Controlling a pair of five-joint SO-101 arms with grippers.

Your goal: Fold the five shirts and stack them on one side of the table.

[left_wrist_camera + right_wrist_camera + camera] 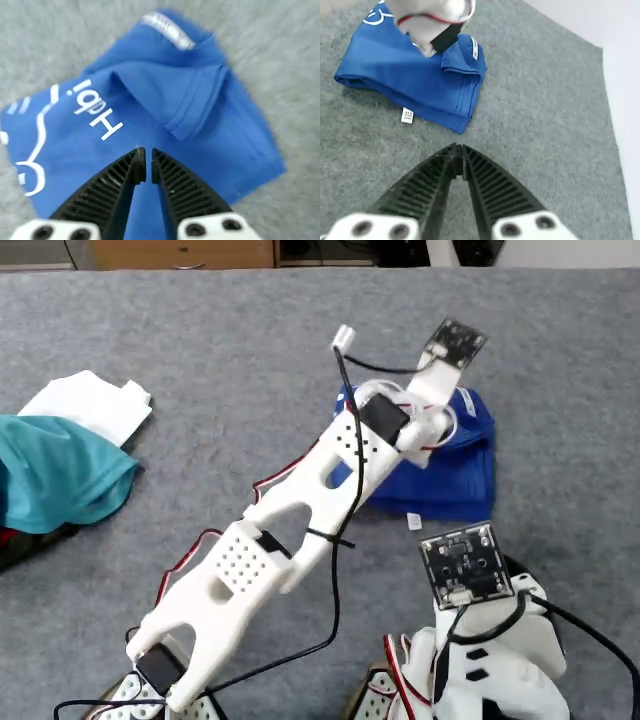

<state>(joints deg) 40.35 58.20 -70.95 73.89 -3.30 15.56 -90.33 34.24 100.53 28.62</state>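
With its black jaws pressed almost together and pinching nothing, the left pincer (145,152) hangs just above the blue shirt (200,125), tips aimed at the cloth beside a turned-over sleeve; the narrow slit between the jaws suggests a poke or a smoothing touch rather than a grab. The shirt (460,475) lies as a compact, roughly square bundle on the grey table (200,340), printed side up, a small white label (407,115) poking out at one edge; judged from that shape it is already folded, and its spot on the right arm's side looks like the start of the stack. The left arm (300,510) stretches across the table to reach it. The right pincer (459,147) is pressed shut and empty, poised over bare table near the shirt's corner, apparently parked clear of its partner. Well apart, at the table edge on the left arm's side, a teal shirt (55,475) lies loose over a white shirt (95,405); both look unfolded, so most of the job seems to remain.
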